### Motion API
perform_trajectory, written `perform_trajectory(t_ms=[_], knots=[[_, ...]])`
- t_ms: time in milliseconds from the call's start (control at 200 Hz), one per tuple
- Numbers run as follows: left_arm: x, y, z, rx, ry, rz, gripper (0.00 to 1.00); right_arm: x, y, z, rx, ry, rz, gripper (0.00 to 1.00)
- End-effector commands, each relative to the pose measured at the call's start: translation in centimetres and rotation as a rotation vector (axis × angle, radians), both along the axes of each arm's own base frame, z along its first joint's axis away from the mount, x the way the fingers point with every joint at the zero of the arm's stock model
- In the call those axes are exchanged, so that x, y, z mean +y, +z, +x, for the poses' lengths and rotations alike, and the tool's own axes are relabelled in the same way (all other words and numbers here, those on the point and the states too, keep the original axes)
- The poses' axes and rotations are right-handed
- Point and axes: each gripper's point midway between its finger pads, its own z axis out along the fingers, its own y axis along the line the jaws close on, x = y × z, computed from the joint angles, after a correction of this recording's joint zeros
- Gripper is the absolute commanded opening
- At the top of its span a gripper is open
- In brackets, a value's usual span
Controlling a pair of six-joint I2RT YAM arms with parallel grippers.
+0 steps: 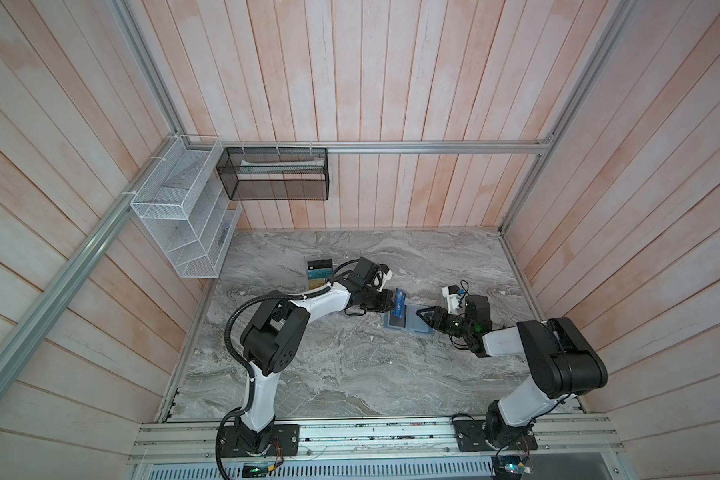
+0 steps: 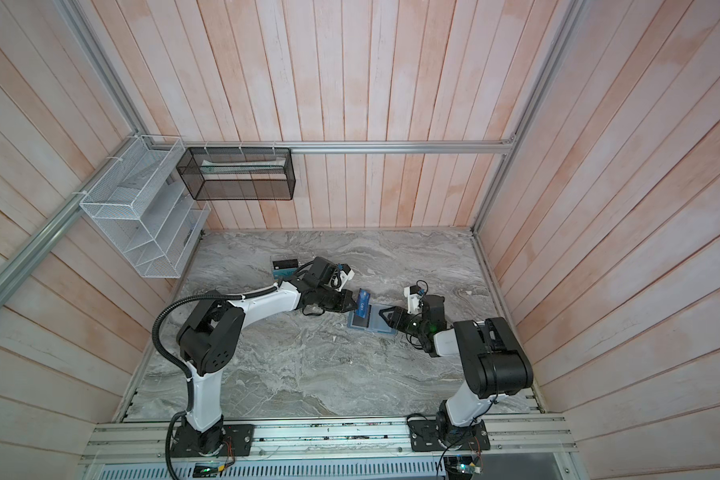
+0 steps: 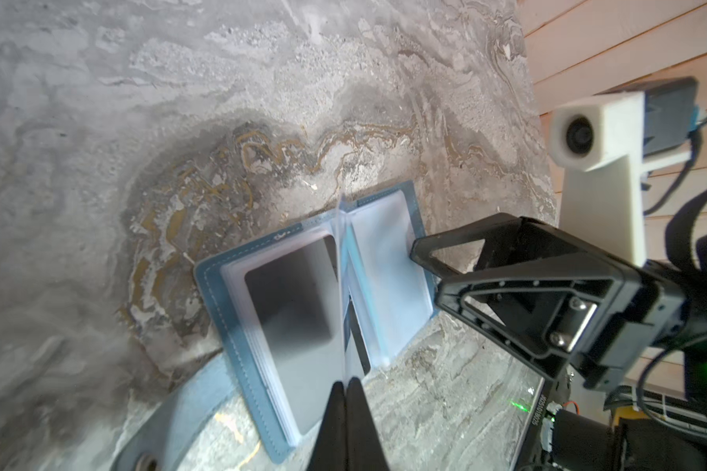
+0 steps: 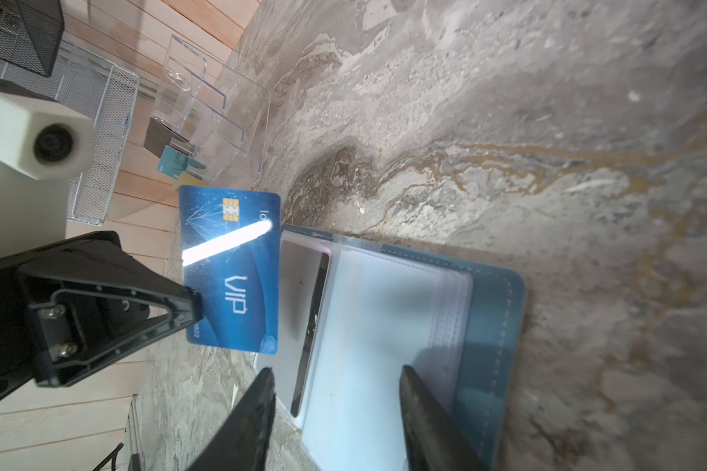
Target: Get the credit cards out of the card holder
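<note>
The slate-blue card holder (image 1: 417, 326) (image 2: 378, 326) lies open on the marble, its clear sleeves up (image 3: 237, 310) (image 4: 490, 326). My left gripper (image 1: 393, 306) (image 2: 356, 306) (image 3: 347, 383) is shut on one edge of a dark blue "VIP" credit card (image 1: 399, 302) (image 2: 363, 300) (image 4: 231, 269). The card stands on edge just above the holder's left half. My right gripper (image 1: 420, 314) (image 2: 385, 314) (image 4: 336, 369) is open over the holder's right page, holding nothing. A teal card (image 1: 319, 273) (image 4: 172, 163) and a gold card (image 1: 319, 284) stand in the clear rack.
The clear acrylic rack (image 1: 317, 261) (image 4: 221, 110) stands behind the left arm and also holds a black card (image 1: 319, 264). A white wire basket (image 1: 184, 216) and a black mesh basket (image 1: 277, 174) hang on the walls at the back left.
</note>
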Motion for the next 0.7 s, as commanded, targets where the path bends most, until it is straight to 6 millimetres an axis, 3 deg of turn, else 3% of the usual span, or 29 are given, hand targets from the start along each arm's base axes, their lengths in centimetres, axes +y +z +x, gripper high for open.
perform_trajectory(t_ms=[0, 195, 340, 505, 695], knots=[[0.5, 3.3, 0.5, -0.088, 0.032, -0.084, 0.00, 0.0, 1.0, -0.4, -0.012, 0.009, -0.001, 0.63], [0.9, 8.1, -0.2, -0.133, 0.147, -0.381, 0.00, 0.2, 5.6, -0.1, -0.118, 0.020, 0.027, 0.86], [1.7, 10.8, -0.4, -0.129, 0.253, -0.630, 0.00, 1.0, 9.6, 0.1, -0.196, 0.043, 0.085, 0.97], [3.2, 13.5, -0.3, -0.160, 0.373, -0.873, 0.00, 2.4, 13.3, -0.3, -0.264, 0.051, 0.189, 0.98], [4.9, 15.8, -0.1, -0.216, 0.467, -1.050, 0.00, 4.6, 15.1, -1.0, -0.287, 0.066, 0.272, 0.95]])
